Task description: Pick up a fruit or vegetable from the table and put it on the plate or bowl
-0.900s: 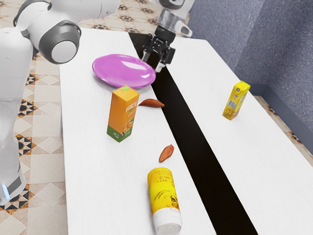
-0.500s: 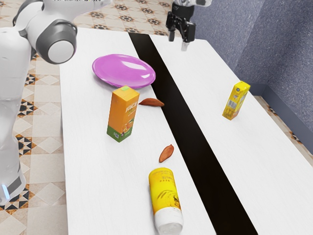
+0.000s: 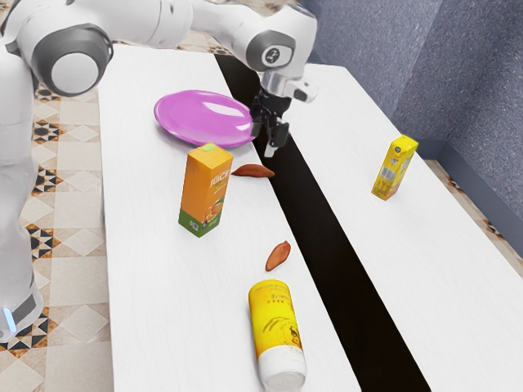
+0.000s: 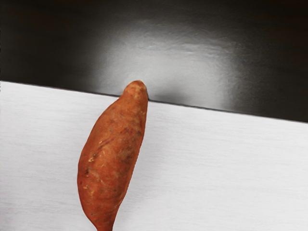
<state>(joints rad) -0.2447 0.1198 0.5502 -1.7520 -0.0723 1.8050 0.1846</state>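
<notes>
Exterior view: the arm reached in from the upper left. The gripper (image 3: 270, 140) pointed down and hung above the black strip (image 3: 327, 237) that runs the length of the white table (image 3: 155, 269). Its fingers stood apart, with nothing between them. It was just off the purple plate (image 3: 192, 114), at the rim on the exterior view's right.

The sweet potato (image 3: 253, 171) lay flat on the white surface — just below the gripper in this view, near the plate's rim but not touching it. It sat right at the edge of the black strip. The plate itself was bare.

The orange juice carton (image 3: 204, 189) stood upright, just beside the sweet potato on the exterior view's left. The second sweet potato (image 3: 278, 256) lay nearer the camera, also beside the strip and well apart from the first. The yellow bottle (image 3: 275, 333) lay on its side nearest the camera, cap end toward the table's near edge. The small yellow carton (image 3: 394, 167) stood upright across the strip, on the table's other white half, well apart from everything else.

Wrist view: the sweet potato (image 4: 113, 154) lay lengthwise on the white top — its blunt end just met the edge of the black strip (image 4: 192, 48). The skin was reddish-brown and faintly mottled.
</notes>
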